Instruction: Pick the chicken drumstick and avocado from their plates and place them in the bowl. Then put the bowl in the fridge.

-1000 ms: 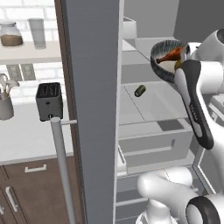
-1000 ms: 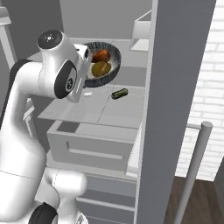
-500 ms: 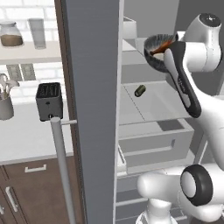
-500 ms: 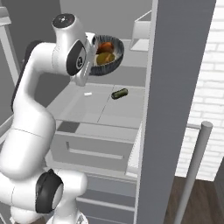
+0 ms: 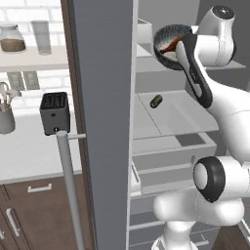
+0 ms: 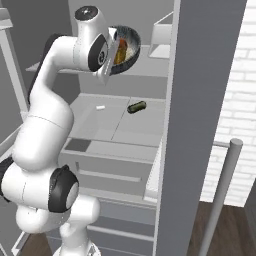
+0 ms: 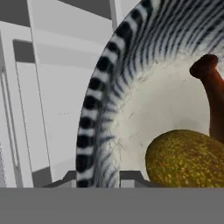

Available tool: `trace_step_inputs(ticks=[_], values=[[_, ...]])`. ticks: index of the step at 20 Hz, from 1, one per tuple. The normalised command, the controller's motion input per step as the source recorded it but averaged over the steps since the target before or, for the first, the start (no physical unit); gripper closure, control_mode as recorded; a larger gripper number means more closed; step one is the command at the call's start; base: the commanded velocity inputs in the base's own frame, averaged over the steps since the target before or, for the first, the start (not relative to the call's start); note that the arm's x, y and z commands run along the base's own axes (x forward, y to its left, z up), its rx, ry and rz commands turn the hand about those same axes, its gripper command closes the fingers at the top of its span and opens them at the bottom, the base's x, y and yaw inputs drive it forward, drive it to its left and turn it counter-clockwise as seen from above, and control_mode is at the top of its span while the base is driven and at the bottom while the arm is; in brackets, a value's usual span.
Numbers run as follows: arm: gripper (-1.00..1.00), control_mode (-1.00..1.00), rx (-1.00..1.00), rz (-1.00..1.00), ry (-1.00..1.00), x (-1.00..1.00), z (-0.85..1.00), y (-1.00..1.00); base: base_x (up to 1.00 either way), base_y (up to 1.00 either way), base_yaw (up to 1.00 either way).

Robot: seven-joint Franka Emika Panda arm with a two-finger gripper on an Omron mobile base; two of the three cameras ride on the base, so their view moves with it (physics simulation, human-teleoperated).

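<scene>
I judge the loading stage complete: the chicken drumstick (image 7: pixel 213 98) and the avocado (image 7: pixel 186 159) both lie inside the bowl (image 6: pixel 125 49), resting on its pale speckled floor, the drumstick touching the avocado from above in the hand view. What remains is to seat the bowl on a shelf in the fridge (image 5: pixel 168 114) and release it. The bowl is off any surface, carried high in front of the open fridge at about the level of the upper shelf (image 5: pixel 161 50), and it is tilted so that its opening faces partly sideways; I treat that tilt as a spill risk until it is levelled. The arm is raised steeply from the base, elbow bent, with the wrist folded over near the top of both base views so that the tool (image 7: pixel 98 177) meets the bowl at its ribbed rim. In the hand view the rim passes between the two finger tips, so I read the tool as clamped on the bowl's rim. A small dark cylindrical item (image 6: pixel 136 106) lies on the middle shelf (image 6: pixel 125 122) below, well apart from the bowl. On the counter (image 5: pixel 29 151) beside the fridge door stands a black toaster (image 5: pixel 53 112), not involved.
</scene>
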Motion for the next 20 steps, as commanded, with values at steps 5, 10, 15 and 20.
trace_step_inputs(ticks=[5,10,15,20], values=[[1.0,-1.0,0.0,0.0,0.03,0.53,0.15,0.0,0.0,0.0,0.0],[1.0,-1.0,0.0,0.0,0.02,0.38,0.0,0.0,0.0,0.0,0.0],[1.0,-1.0,0.0,0.0,0.02,0.36,-0.01,0.0,0.0,0.0,0.0],[-1.0,-1.0,0.0,0.0,0.01,0.11,-0.01,0.0,0.0,0.0,0.0]])
